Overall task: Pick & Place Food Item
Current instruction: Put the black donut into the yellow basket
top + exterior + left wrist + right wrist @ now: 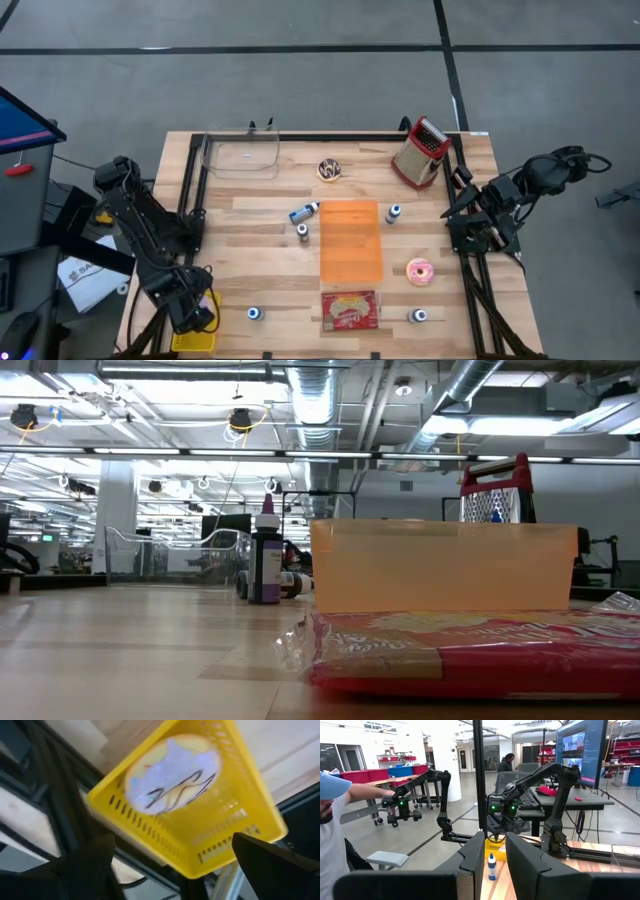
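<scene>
A yellow slotted basket [210, 825] stands at the table's near left corner [205, 338]. In it lies a donut with pale lavender icing and dark drizzle lines. My left gripper [175, 870] hangs above the basket, pointing steeply down, open wide, one finger toward each side of it; the high view shows it there too [193, 318]. My right gripper [495, 865] waits raised and level at the table's right edge [458, 207], with a narrow gap between its fingers and nothing in it.
An orange bin [351, 241] lies mid-table, a red snack packet [349, 310] near the front edge, a pink donut [420, 271] to their right. At the back are a chocolate donut [330, 170], a clear container [243, 155] and a grater [422, 152]. Small bottles [303, 212] are scattered about.
</scene>
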`<action>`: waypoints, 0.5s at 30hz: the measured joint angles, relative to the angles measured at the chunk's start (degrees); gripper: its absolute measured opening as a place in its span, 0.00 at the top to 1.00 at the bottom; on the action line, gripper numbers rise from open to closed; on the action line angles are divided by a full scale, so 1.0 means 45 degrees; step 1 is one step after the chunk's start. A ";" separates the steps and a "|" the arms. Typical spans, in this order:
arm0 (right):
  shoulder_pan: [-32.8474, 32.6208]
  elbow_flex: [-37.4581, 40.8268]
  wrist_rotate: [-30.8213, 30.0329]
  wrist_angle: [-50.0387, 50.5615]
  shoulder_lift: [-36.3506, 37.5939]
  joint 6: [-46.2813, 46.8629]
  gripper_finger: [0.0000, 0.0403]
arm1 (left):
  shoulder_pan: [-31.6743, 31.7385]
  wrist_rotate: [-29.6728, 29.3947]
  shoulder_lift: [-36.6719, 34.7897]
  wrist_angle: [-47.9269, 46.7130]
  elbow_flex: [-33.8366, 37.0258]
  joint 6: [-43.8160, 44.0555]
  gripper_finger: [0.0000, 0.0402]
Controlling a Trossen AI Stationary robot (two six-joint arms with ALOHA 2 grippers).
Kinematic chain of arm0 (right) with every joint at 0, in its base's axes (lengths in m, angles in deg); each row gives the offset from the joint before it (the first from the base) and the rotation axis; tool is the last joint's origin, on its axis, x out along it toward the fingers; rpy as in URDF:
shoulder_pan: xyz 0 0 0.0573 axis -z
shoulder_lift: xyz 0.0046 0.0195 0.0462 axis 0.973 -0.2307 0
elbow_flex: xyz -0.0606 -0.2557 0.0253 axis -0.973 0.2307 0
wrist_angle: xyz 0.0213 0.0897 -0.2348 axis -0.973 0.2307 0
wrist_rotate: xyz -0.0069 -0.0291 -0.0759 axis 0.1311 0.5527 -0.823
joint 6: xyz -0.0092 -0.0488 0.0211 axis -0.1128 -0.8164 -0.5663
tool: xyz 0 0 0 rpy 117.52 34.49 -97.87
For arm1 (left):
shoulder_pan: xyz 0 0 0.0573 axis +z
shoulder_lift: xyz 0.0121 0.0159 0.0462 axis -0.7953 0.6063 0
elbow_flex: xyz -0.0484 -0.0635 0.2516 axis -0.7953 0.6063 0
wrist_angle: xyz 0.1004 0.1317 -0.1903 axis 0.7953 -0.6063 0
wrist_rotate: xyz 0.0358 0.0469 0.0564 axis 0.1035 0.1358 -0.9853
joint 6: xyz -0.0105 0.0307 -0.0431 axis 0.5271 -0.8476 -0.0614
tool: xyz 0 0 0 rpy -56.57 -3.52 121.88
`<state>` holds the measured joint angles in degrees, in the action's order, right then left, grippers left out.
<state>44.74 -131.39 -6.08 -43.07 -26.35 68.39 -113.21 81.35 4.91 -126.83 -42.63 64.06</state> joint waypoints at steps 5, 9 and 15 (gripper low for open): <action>0.0002 0.0002 0.0000 0.0024 0.0000 0.0005 0.82 | -0.0054 -0.0843 -0.0049 -0.0221 0.0000 0.0042 0.00; 0.0005 0.0005 0.0000 0.0141 0.0000 0.0000 0.82 | -0.0040 -0.2527 -0.0049 -0.0204 0.0000 -0.0052 0.00; 0.0000 0.0000 0.0000 0.0130 0.0000 -0.0084 0.82 | -0.0030 -0.4518 -0.0053 -0.0663 0.0000 -0.0378 0.00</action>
<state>44.74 -131.39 -6.08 -42.49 -26.35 68.01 -113.34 61.01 4.67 -129.81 -42.63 62.36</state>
